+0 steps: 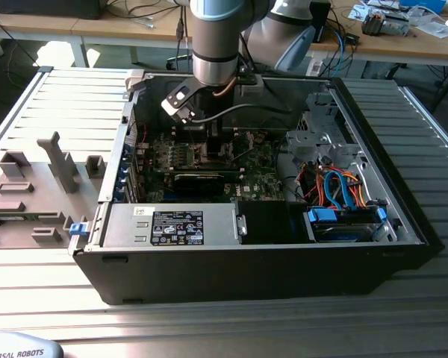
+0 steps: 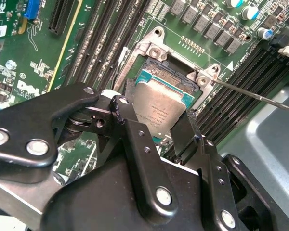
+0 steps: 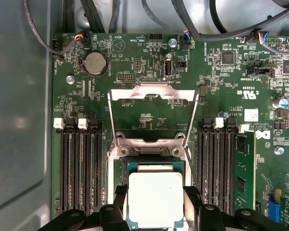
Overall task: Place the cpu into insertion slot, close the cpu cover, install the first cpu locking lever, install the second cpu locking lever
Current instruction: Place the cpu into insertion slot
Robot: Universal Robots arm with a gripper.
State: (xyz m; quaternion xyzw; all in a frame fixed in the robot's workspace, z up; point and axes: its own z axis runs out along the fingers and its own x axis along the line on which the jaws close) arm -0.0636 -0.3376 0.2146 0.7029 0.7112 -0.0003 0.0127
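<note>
The step in hand looks like the first one, setting the cpu (image 3: 155,204) into the socket (image 3: 156,166), and I judge it close to done but not finished. Taking the exterior view from its left, grey plastic fixtures (image 1: 30,198) stand on the slatted table (image 1: 67,93), well away from the socket and outside the open computer case (image 1: 246,276). Further along, the arm (image 1: 216,45) reaches down into the case and holds the tool (image 2: 156,115) right over the socket. To the exterior view's right of the socket sits a drive bay with orange and blue cables (image 1: 343,190). In both wrist views the tool's black fingers (image 2: 133,137) are drawn in narrowly against two opposite edges of the cpu, so it has the chip in its hold. The cpu lies silver side up within the socket's outline; I cannot tell whether it is fully bedded or a shade above the contacts. The cpu cover (image 3: 154,92) is swung open, hinged at the socket's edge away from the tool. A thin wire locking lever (image 2: 250,95) stands free beside the socket, unlatched, and memory slots (image 3: 82,168) flank the socket. By my judgement, the move from here calls for the chip to rest flat and square in the socket, with no sideways drag when the fingers part, since the contacts beneath are probably delicate.
</note>
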